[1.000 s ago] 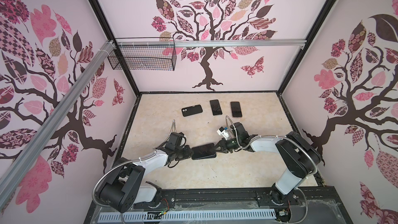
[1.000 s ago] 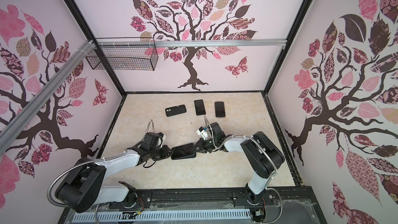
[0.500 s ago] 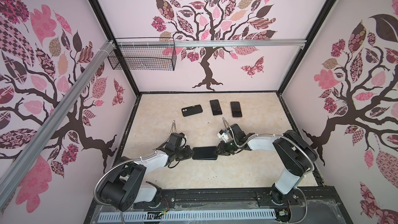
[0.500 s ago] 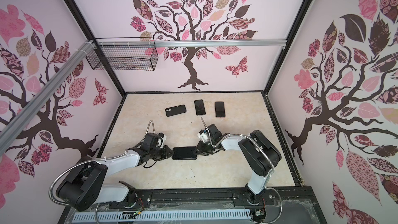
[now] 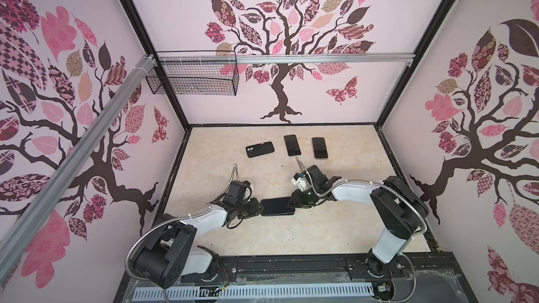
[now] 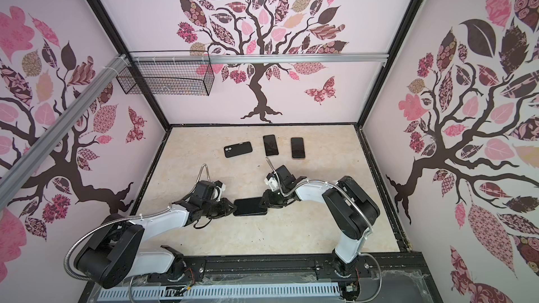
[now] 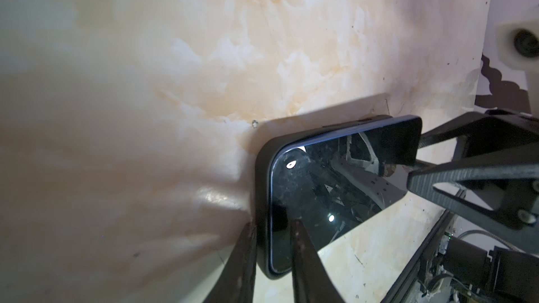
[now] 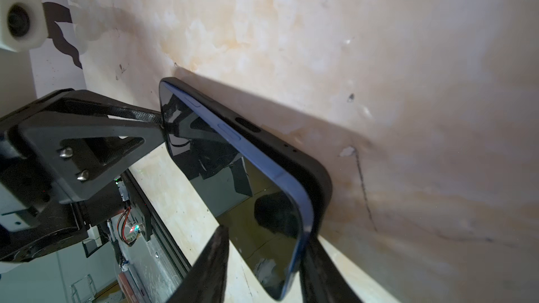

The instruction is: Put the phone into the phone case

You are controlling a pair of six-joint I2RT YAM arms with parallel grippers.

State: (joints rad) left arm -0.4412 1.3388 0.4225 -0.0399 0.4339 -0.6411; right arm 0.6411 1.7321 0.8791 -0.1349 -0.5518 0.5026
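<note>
In both top views the phone (image 5: 277, 206) (image 6: 250, 206) lies lengthwise between the two tools. The left gripper (image 5: 260, 207) (image 6: 233, 208) is at one short end and the right gripper (image 5: 291, 203) (image 6: 264, 203) at the other, both low over the table (image 5: 335, 228) (image 6: 306, 228). Beyond the right gripper, away from the arm bases, lie a black cover (image 5: 260, 149) showing two lens rings, a spare handset (image 5: 292, 145) and a second handset (image 5: 319, 147), all well apart from both tools.

In the left wrist view the left gripper (image 7: 272, 224) pinches the near end of the phone case (image 7: 261, 193) with the phone (image 7: 335, 176) seated in it. One finger (image 7: 303, 255) is on the glass, the other (image 7: 242, 263) against the case's outer face. At the end far from this tool, the right gripper (image 7: 415, 158) straddles the opposite corner.

In the right wrist view the right gripper (image 8: 268, 233) stands spread around its end. One finger (image 8: 213, 263) is in front of the screen, the other (image 8: 320, 272) behind the phone case (image 8: 309, 164); whether either tip touches is hard to tell at this angle. Next to this tool the phone's (image 8: 221, 176) blue side, buttons included, shows above the case's rim. At the far end the left gripper (image 8: 162, 126) has its tips pressed on the corner.
</note>
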